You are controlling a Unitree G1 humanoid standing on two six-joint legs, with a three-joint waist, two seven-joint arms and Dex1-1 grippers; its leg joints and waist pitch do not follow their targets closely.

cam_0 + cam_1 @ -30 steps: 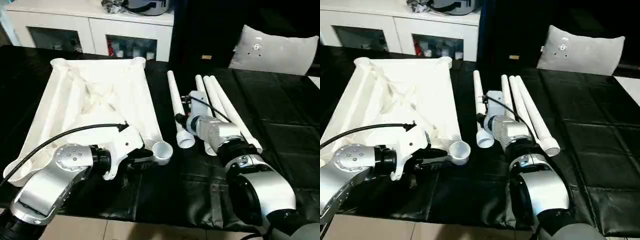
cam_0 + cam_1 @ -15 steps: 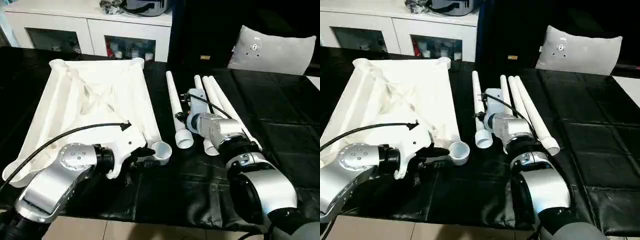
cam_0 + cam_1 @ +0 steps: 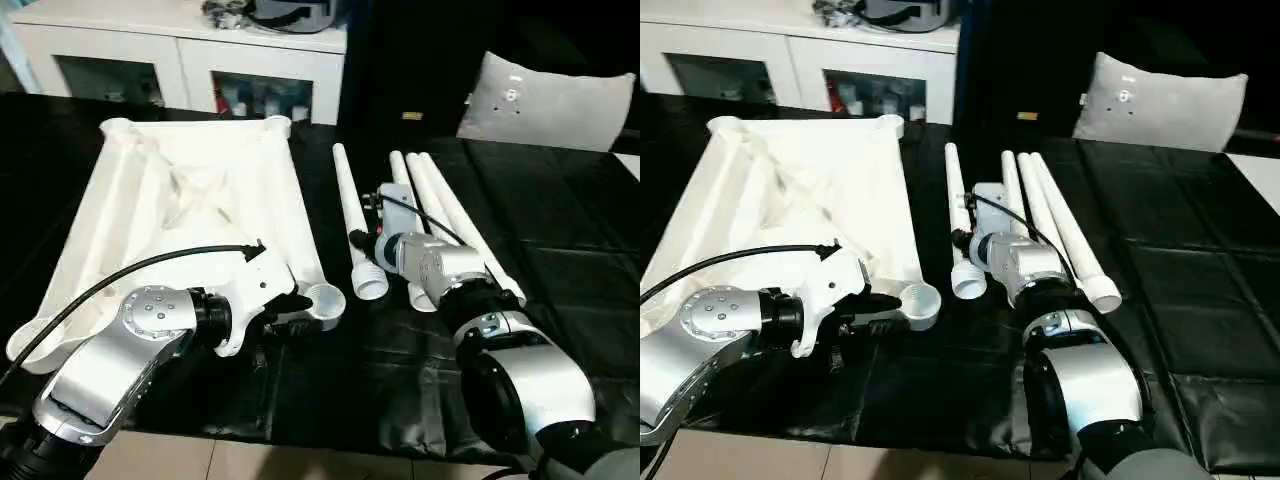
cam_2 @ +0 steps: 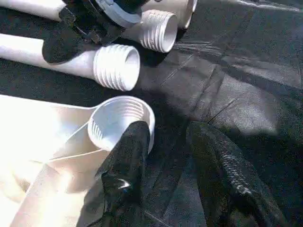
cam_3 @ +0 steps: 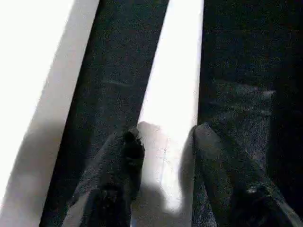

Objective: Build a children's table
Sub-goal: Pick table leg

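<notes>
The white tabletop lies ribbed side up on the black table. Its near right corner socket is threaded inside. My left gripper is open just beside that socket, with one finger against the socket's outer rim and the other over bare black cover. Several white legs lie side by side to the right of the top, threaded ends toward me. My right gripper is closed low around one leg, with a finger on each side of it.
The black cover spreads wide to the right of the legs. A white cabinet with glass doors stands behind the table, a grey-white pillow at the back right. The table's front edge runs below my forearms.
The head view barely shifted. My left wrist edged a little toward the corner socket. The right arm, the legs and the top stayed where they were.
</notes>
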